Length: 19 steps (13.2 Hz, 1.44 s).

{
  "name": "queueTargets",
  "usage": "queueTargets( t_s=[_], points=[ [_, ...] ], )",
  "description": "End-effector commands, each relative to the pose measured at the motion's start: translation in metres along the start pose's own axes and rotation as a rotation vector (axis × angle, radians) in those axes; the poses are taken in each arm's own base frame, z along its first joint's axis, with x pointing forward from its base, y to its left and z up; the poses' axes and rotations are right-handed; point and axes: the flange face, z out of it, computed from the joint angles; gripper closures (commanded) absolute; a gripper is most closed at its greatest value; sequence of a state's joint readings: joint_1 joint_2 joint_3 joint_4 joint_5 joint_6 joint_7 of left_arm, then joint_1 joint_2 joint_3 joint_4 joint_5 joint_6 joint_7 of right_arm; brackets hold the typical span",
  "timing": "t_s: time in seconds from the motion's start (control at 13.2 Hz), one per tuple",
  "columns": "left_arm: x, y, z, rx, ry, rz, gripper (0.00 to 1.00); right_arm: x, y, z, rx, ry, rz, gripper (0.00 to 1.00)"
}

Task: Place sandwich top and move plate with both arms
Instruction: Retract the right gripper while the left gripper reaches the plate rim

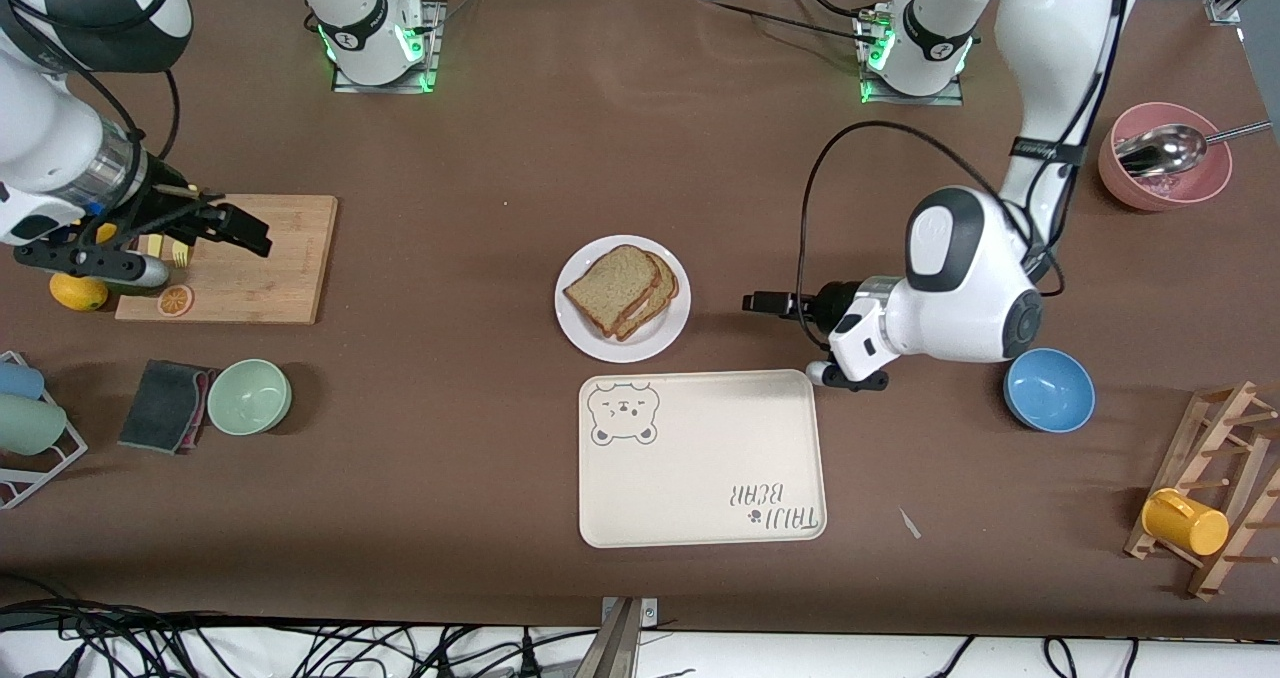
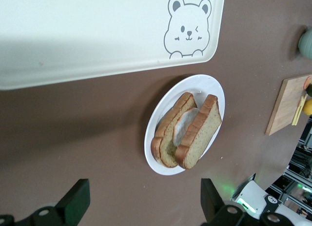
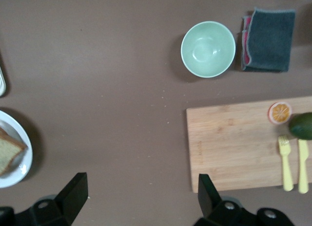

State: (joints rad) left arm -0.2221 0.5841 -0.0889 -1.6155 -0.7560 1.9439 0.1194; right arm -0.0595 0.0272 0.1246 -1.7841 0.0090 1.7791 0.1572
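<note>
The white plate point(image 1: 640, 344) sits mid-table with a sandwich on it. The sandwich top point(image 1: 611, 286), a brown slice, lies on the lower slice, shifted toward the right arm's end. In the left wrist view the sandwich top point(image 2: 201, 130) leans over white egg on the plate point(image 2: 207, 89). My left gripper point(image 1: 762, 303) hovers well above the table beside the plate, toward the left arm's end, open and empty point(image 2: 144, 199). My right gripper point(image 1: 243, 228) hangs open and empty over the wooden cutting board point(image 1: 270, 268). The right wrist view shows that gripper point(image 3: 141, 194) and the plate's edge point(image 3: 19, 174).
A cream bear tray point(image 1: 700, 458) lies just nearer the front camera than the plate. A blue bowl point(image 1: 1048, 390), a pink bowl with spoon point(image 1: 1165, 156) and a mug rack point(image 1: 1215, 488) stand toward the left arm's end. A green bowl point(image 1: 249, 396) and a cloth point(image 1: 165, 405) lie near the board.
</note>
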Motion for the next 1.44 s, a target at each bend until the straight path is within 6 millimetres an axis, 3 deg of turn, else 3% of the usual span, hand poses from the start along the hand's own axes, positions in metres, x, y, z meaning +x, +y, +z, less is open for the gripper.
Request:
queueTargets(
  t_s=[0.0,0.23,0.38,0.6,1.06,1.36],
  points=[
    [0.022,-0.005,0.023,-0.078,0.051,0.114,0.01,-0.014,0.014,-0.015,-0.024,0.039,-0.04,0.0],
    [0.024,-0.01,0.065,-0.133,0.058,0.17,0.15,-0.018,0.015,-0.023,-0.025,0.043,-0.046,0.0],
    [0.02,0.0,0.086,-0.147,0.06,0.174,0.26,-0.018,0.017,-0.026,-0.024,0.036,-0.039,0.0],
    [0.012,-0.005,0.116,-0.121,0.069,0.217,0.36,-0.018,0.015,-0.052,-0.027,-0.023,-0.042,0.0],
    [0.008,-0.032,0.148,-0.169,0.11,0.3,0.41,-0.021,0.018,-0.059,-0.038,-0.03,-0.029,0.0],
    [0.006,-0.03,0.164,-0.209,0.148,0.322,0.47,-0.019,0.017,-0.059,-0.035,-0.022,-0.044,0.0]
  ],
)
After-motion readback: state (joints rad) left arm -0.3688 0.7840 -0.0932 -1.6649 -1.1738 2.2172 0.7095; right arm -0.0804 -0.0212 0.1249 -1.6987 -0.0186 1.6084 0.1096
